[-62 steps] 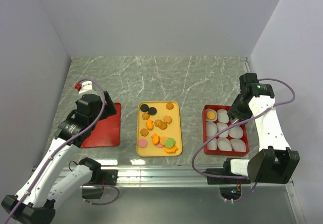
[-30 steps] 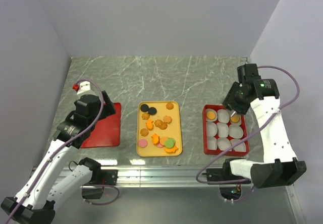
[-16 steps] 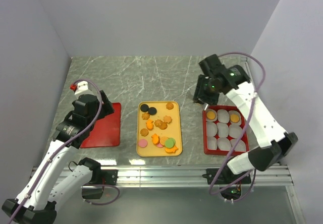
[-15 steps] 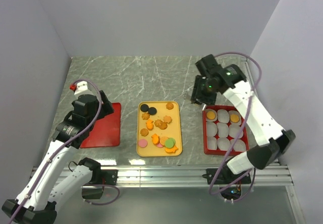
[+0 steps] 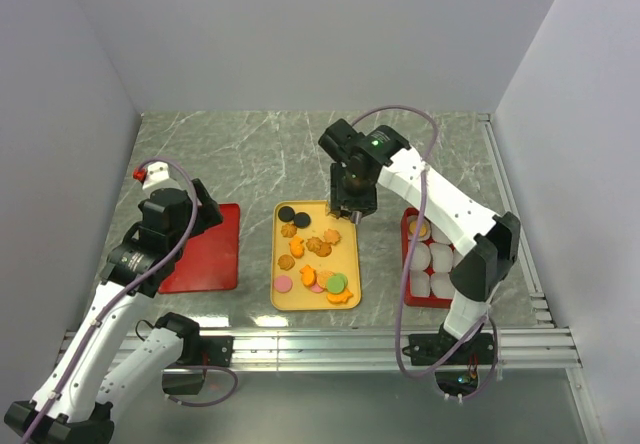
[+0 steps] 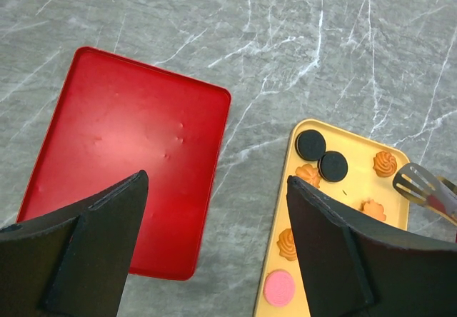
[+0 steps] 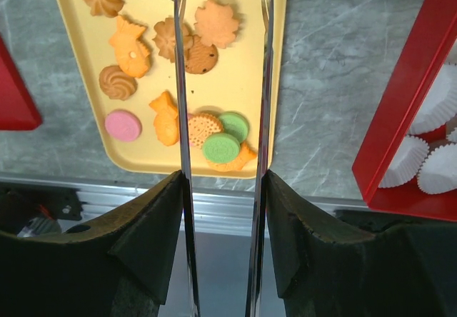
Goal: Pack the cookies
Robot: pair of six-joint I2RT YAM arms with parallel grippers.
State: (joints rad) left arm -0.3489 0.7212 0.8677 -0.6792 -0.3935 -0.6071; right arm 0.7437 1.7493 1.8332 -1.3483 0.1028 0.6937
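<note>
The cookies (image 5: 318, 249) lie loose on a yellow tray (image 5: 345, 264): orange and brown shapes, two black rounds (image 6: 323, 156), a pink one (image 7: 123, 126) and green ones (image 7: 221, 147). My right gripper (image 5: 350, 211) carries two long metal tong blades. It hangs over the tray's far right corner, open and empty (image 7: 220, 3); its slotted tip shows in the left wrist view (image 6: 418, 181). My left gripper (image 5: 207, 216) is open and empty (image 6: 214, 245) above a flat red tray (image 6: 121, 181).
A red box (image 5: 408, 264) of white paper cups (image 7: 435, 174) stands right of the yellow tray, partly behind my right arm. An orange cookie (image 5: 421, 228) lies in its far left cup. The flat red tray (image 5: 205, 249) lies on the left. Walls close three sides.
My right arm has swung left from the red box's far right cup, where an orange cookie now lay, to the yellow tray's far right corner. My left arm has barely shifted.
</note>
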